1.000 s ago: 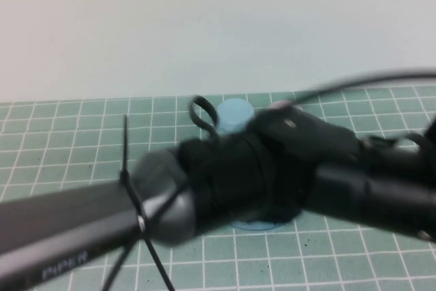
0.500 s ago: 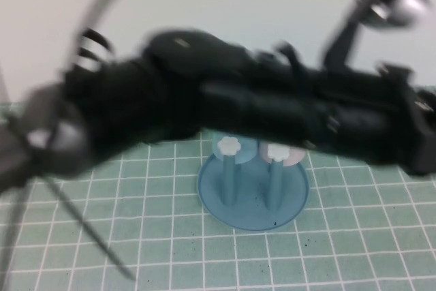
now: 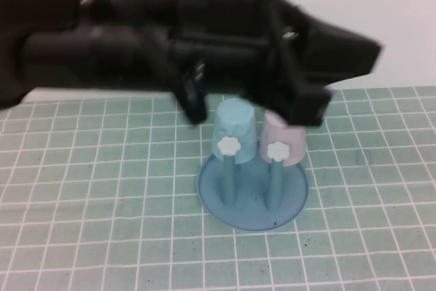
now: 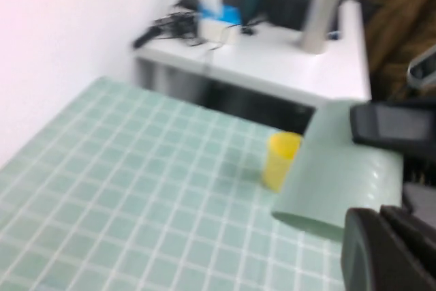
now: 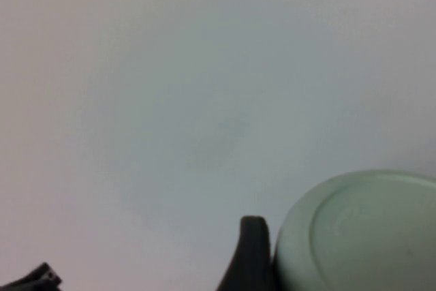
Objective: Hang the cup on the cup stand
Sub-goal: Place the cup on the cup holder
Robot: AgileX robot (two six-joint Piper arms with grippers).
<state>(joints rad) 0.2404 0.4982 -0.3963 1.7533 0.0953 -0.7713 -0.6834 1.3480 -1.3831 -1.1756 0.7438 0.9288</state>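
The cup (image 4: 337,172) is off the table (image 3: 82,202) and tipped on its side in the air. The right claw (image 4: 378,189) grips it, with a dark finger on each flank and the pale base next to one finger (image 5: 251,253) in the right wrist view. The left claw is closed on nothing and is at the right end of the dark tangle of arms (image 3: 204,52) above the cup stand (image 3: 253,192). On the stand, a light blue cup (image 3: 235,131) sits at 11 o'clock and a pink cup (image 3: 285,142) at 1 o'clock. The pegs at 7 o'clock (image 3: 228,146) and 5 o'clock (image 3: 276,152) are free. The main risk, as I judge it, is a slip, since the cup is tapered, smooth and has no handle. A tilted mouth could also catch a flower knob, or the descent could nudge the two hung cups or the light base. From above, the mint cup is hidden by the blurred arms, and only the left claw can be picked out there. The right wrist view shows only blank wall, the cup's base and dark parts of the gripper. A yellow cup (image 4: 281,158) stands on the table beyond.
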